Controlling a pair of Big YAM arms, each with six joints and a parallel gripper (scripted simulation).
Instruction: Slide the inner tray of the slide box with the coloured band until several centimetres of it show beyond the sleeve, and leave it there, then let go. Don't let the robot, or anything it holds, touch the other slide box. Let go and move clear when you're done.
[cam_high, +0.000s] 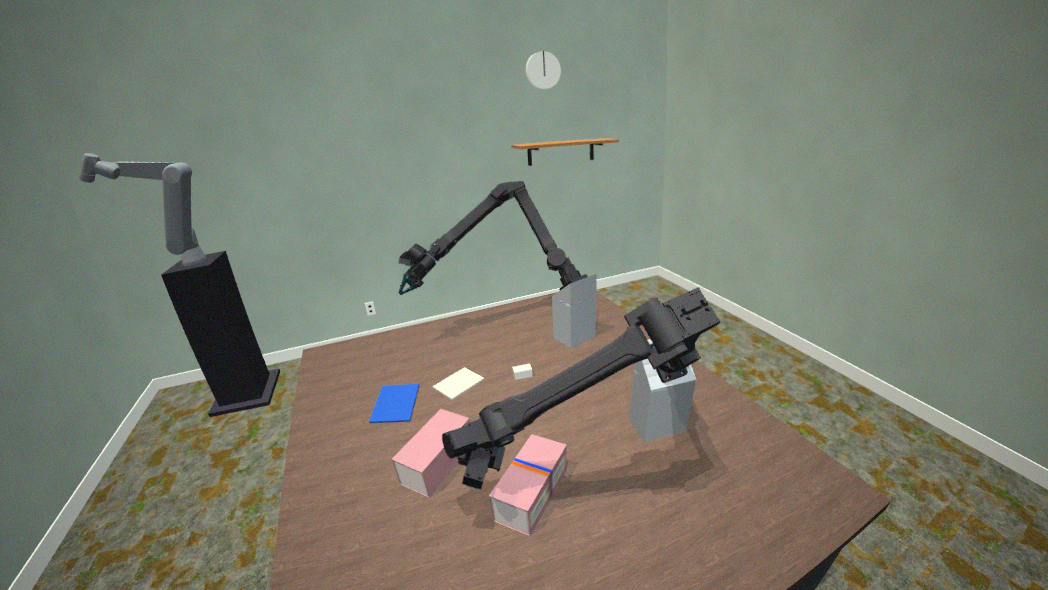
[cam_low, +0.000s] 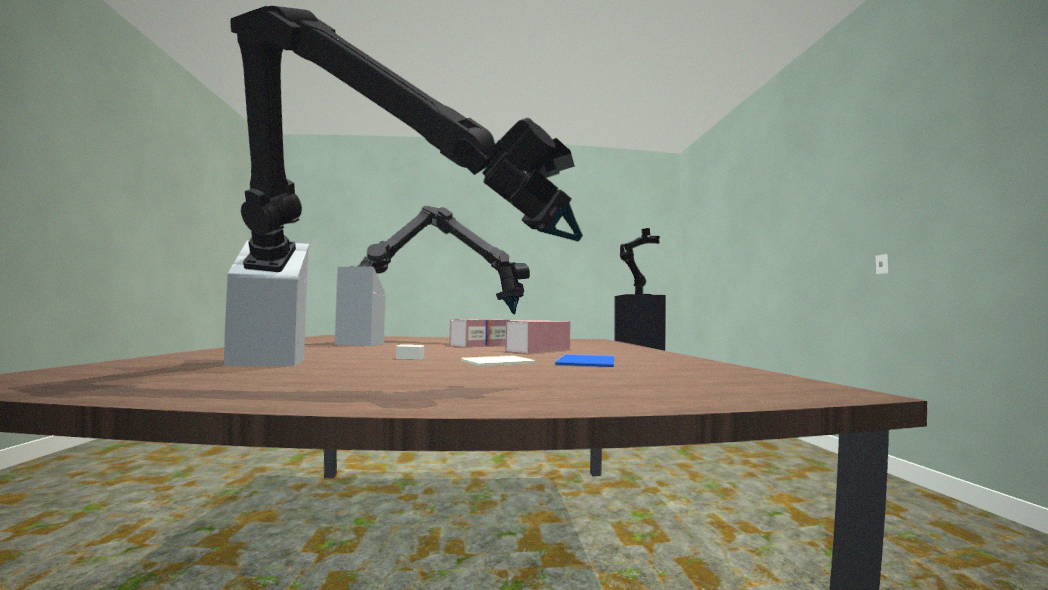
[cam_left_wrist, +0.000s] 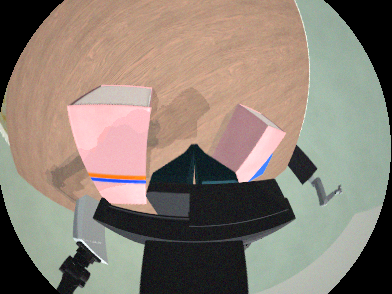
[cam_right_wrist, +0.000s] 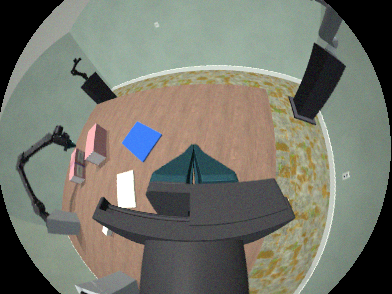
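Note:
The slide box with the coloured band is pink with an orange and blue stripe and lies near the table's front. Its tray end looks level with the sleeve. The plain pink slide box lies a short gap to its left. My left gripper is shut and empty. It hangs over the gap between the two boxes and touches neither. In the left wrist view the fingertips sit between the banded box and the plain box. My right gripper is shut, empty and high above the table's far side.
A blue sheet, a cream sheet and a small white block lie behind the boxes. The two grey arm pedestals stand at the right. A black pedestal with a grey arm stands off the table.

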